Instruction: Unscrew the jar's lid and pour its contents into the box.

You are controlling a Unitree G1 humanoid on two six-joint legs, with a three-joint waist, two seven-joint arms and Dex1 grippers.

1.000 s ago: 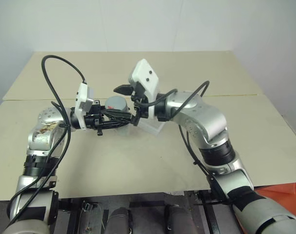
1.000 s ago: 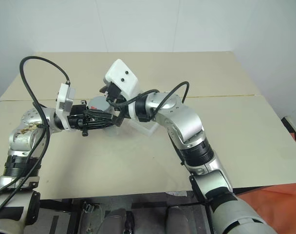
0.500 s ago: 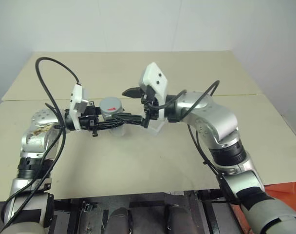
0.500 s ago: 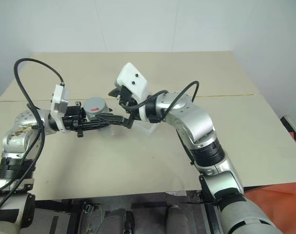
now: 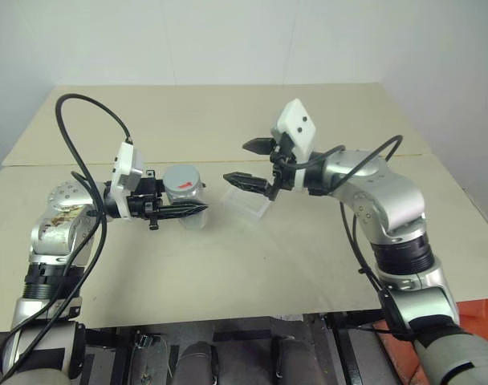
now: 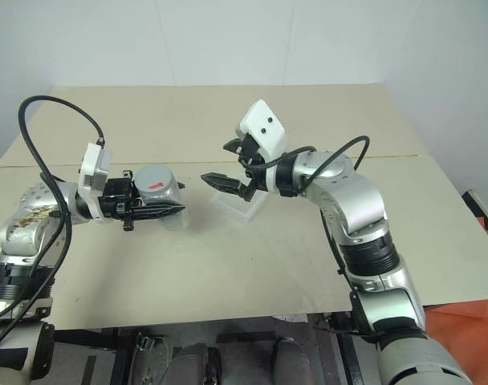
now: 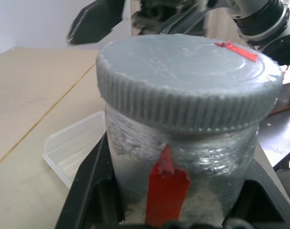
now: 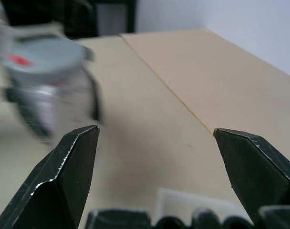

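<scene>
Right gripper (image 5: 250, 163) is backing off the clear plastic jar (image 5: 185, 187), empty, wide open | left gripper (image 5: 197, 209) is clamping jar | grey ribbed lid (image 7: 188, 80) on: unscrewing; next regrasp lid.

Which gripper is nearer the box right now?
Right. The right gripper hangs open just above the box, while the left gripper, shut on the jar, sits off to the box's left.

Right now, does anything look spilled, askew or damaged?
Nothing stands out. The jar sits upright in the left gripper with its lid on, and the box lies flat on the table.
</scene>
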